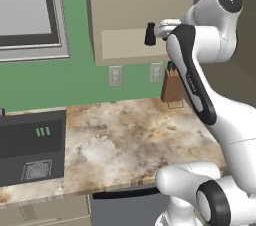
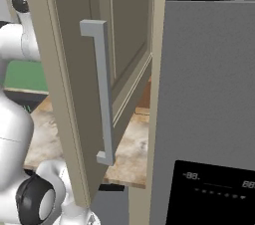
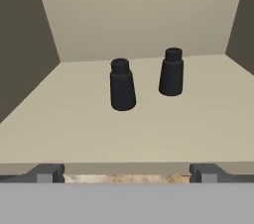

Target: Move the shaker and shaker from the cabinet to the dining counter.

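Two small black shakers stand upright on the beige shelf (image 3: pixel 74 129) inside the cabinet (image 1: pixel 130 0). The left shaker (image 3: pixel 122 85) is nearer to me, and the right shaker (image 3: pixel 171 72) stands a little further back. My gripper (image 3: pixel 127 173) is open at the shelf's front edge, short of both shakers, with nothing between its fingertips (image 3: pixel 48 172). The cabinet door (image 2: pixel 64 69) is swung open, its long metal handle (image 2: pixel 102 94) facing the right base camera. In the left base view my arm reaches up to the cabinet opening. The dining counter is out of view.
Below the cabinet lies a marbled worktop (image 1: pixel 125 135) with wall outlets (image 1: pixel 116 76) and a brown knife block (image 1: pixel 172 87) at its back. A dark sink (image 1: pixel 30 150) sits at its left. A tall grey fridge (image 2: pixel 209 94) stands right of the open door.
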### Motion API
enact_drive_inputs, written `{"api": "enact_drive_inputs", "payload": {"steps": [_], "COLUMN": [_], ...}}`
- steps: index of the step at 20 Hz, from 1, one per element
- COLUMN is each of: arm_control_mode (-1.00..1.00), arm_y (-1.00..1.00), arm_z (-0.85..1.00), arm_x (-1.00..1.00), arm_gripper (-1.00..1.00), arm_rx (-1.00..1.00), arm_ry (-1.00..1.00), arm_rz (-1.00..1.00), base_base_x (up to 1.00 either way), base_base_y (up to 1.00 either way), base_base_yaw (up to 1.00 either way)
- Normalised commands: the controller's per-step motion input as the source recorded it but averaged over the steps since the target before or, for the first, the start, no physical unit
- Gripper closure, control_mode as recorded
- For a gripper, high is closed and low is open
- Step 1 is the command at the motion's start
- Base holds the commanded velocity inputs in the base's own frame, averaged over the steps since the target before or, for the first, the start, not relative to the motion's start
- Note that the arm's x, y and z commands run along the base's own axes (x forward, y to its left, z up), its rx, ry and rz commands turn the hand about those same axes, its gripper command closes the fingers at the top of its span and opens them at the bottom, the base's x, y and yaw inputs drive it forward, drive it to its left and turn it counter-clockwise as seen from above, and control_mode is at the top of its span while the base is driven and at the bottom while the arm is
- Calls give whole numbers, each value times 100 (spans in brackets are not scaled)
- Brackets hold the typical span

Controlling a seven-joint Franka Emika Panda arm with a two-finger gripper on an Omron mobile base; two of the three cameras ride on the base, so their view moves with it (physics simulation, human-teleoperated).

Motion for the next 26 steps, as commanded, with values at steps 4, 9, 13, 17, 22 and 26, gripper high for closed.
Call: {"api": "enact_drive_inputs", "payload": {"steps": [4,9,13,17,22,26], "arm_control_mode": [-100,-100,-100,-100,-100,-100], "arm_y": [0,3,3,3,3,11], "arm_z": [-1,-4,-10,-7,-2,0], "arm_x": [31,30,30,32,32,24], "arm_gripper": [-100,-100,-100,-100,-100,-100], "arm_rx": [0,0,-1,0,0,-1], "arm_ry": [0,0,0,0,0,0], "arm_rz": [0,0,0,0,0,0], "base_base_x": [0,0,0,0,0,0], "base_base_y": [0,0,0,0,0,0], "base_base_yaw": [0,0,0,0,0,0]}}
